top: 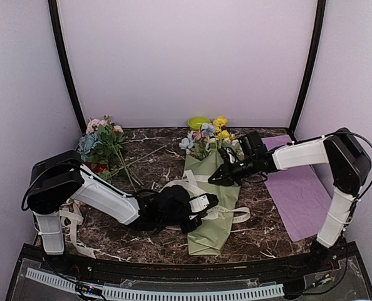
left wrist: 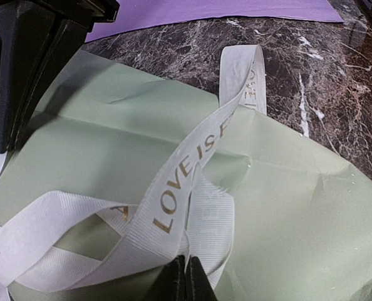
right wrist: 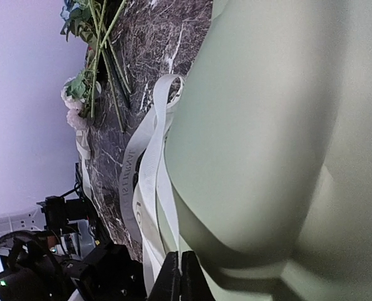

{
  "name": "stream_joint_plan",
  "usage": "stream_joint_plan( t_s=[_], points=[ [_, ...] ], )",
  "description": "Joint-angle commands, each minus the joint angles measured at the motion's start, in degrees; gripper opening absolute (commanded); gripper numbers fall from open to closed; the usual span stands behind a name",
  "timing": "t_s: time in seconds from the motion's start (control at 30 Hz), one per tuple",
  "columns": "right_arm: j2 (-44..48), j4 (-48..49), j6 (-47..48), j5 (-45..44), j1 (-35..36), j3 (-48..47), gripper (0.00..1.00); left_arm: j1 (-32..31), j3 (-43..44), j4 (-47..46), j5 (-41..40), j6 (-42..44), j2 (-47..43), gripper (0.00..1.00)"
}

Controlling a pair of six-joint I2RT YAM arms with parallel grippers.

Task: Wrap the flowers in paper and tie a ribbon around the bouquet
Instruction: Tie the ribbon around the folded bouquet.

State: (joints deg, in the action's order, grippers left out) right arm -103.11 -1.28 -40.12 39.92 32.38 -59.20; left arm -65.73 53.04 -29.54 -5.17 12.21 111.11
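The bouquet [top: 212,207] lies along the marble table, a cone of sage-green paper [left wrist: 292,213] with yellow, blue and pink flowers [top: 210,134] at its far, wide end. The cream ribbon [left wrist: 192,157], lettered "LOVE IS", loops over the cone's middle. My left gripper [left wrist: 185,266] is shut on a ribbon strand at the cone's left side [top: 205,202]. My right gripper [right wrist: 180,266] is shut on another thin ribbon strand [right wrist: 142,182] at the edge of the paper [right wrist: 273,125]. It sits just beyond the left one [top: 213,180]. The stems are hidden inside the paper.
A loose leafy cluster of pink and blue blooms [top: 101,144] lies at the back left, with its stems [right wrist: 101,56] stretched across the table. A flat purple sheet [top: 299,188] covers the right side. A green bowl-like thing [top: 198,122] stands behind the bouquet. Ribbon slack [top: 70,219] hangs beside the left arm's base.
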Motion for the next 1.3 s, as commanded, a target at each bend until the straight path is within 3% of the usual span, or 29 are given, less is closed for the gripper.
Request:
stream_joint_plan(
  t_s=[0.0,0.43,0.73,1.0,1.27],
  points=[
    [3.2,-1.3,1.1,-3.9,-1.0,-0.6,0.0,0.6,-0.8,0.4,-0.5,0.1,-0.9,0.0],
    [23.8,-9.2,5.3,-10.6,-18.4,16.8,0.0,5.5,-7.5,-6.1,6.0,-7.0,-6.6,0.0],
    [30.9,-12.9,7.0,-10.5,-31.3,21.3,0.0,8.3,-11.7,-5.6,5.8,-7.6,-11.3,0.0],
    [32.9,-13.8,7.9,-10.1,-40.0,22.6,0.0,11.5,-14.4,0.6,3.5,-7.3,-17.3,0.0],
    [38.5,-13.5,6.2,-10.6,-56.4,24.9,0.0,25.1,-20.6,10.4,-7.5,-15.5,-31.2,0.0]
  ],
)
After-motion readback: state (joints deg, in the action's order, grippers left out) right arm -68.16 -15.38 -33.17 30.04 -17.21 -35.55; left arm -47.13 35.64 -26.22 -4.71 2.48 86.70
